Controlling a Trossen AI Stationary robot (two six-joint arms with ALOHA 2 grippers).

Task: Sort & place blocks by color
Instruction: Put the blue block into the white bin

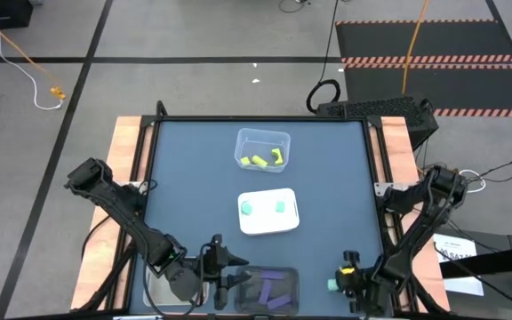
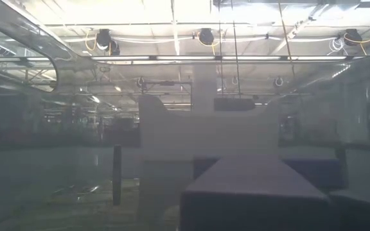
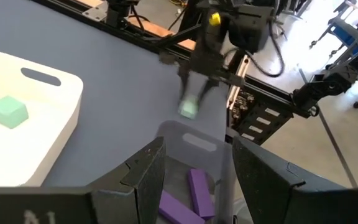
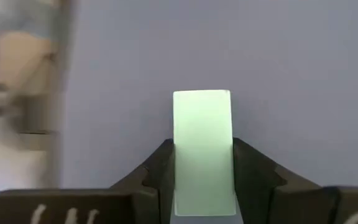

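My right gripper point(image 1: 334, 285) is at the table's near edge, right of centre, shut on a pale teal block point(image 4: 202, 143). It also shows in the left wrist view as the teal block point(image 3: 188, 109) under the right arm. My left gripper point(image 1: 229, 277) is open at the left end of the near tray point(image 1: 283, 276), which holds purple bars point(image 3: 197, 190). Its fingers stand over that tray's rim point(image 3: 194, 140) without touching it. Two teal blocks point(image 1: 279, 206) lie in the white tray point(image 1: 268, 227). Yellow-green blocks point(image 1: 258, 161) lie in the clear tray point(image 1: 262, 135). My right gripper pinches the teal block between its two fingers, on the block's two long sides point(image 4: 179, 168). The block lies along the fingers and its free end point(image 4: 202, 102) sticks out past the fingertips. Whether the block touches the table, I cannot tell.
The three trays stand in a row down the table's middle, from far to near. Bare blue mat point(image 1: 194, 178) lies to the right of them. The low view is filled by a tray wall point(image 2: 255, 192) close to the camera.
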